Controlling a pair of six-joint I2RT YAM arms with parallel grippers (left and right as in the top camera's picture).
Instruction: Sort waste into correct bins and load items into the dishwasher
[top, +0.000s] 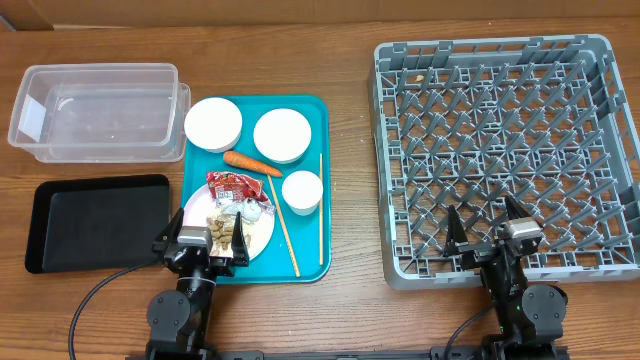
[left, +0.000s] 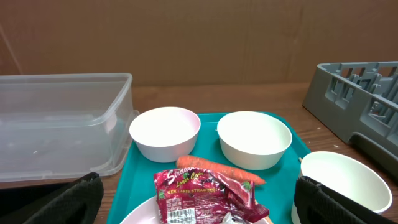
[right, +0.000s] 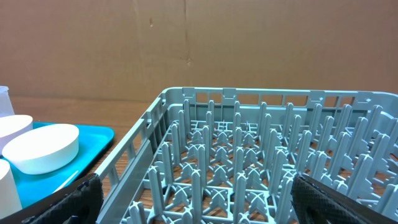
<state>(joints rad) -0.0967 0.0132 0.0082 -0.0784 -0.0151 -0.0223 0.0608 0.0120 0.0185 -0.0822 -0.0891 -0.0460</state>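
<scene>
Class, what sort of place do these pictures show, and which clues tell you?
Probably a robot test bench staged as kitchen clean-up: wooden table, cardboard backdrop, and a grey dish rack beside a teal tray.

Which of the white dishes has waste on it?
The flat plate at the teal tray's near-left corner: the red wrapper and food scraps lie on it. Both bowls and the cup are empty.

Bare wooden table (top: 352, 200) is lying open between the crowded teal plastic tray (top: 308, 240) and the square grey plastic dish rack (top: 500, 150) bristling with upright pegs.
</scene>
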